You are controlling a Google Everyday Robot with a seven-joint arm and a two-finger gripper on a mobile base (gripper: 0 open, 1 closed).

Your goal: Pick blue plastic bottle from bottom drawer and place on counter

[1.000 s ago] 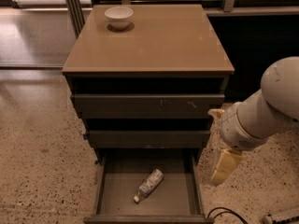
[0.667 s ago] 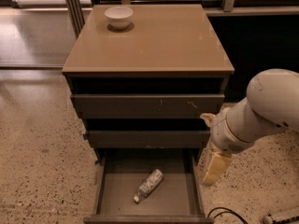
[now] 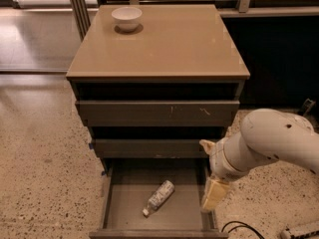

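Floor [image 3: 40,158], speckled, takes up the left of the scene. To its right stands the grey-brown cabinet. Its counter [image 3: 159,44] carries a white bowl [image 3: 126,18] near the far left corner. The two upper drawers [image 3: 157,112] sit pushed in. The bottom drawer [image 3: 119,208] is pulled out toward where I stand, with its flat floor exposed.

The blue plastic bottle [image 3: 158,198] lies on its side on that drawer floor, about midway between the side walls and touching neither.
- Long axis: diagonal, from near-left to far-right.
- White cap: points toward the near-left corner.
- Base: points toward the far-right, short of the drawer above.

The gripper [image 3: 213,195] hangs at the right wall of the bottom drawer, pointing down, to the right of the bottle and apart from it. It is released; it is not holding the bottle. The white arm [image 3: 279,143] reaches in from the right.

Step in hand, as I judge it: approach, before any grasp. The next move calls for:
1. Travel left until the gripper is over the bottle's middle.
2. Wrist rotation so the closing line crosses the diagonal axis.
3. Descent between the drawer walls, clear of the drawer front above.
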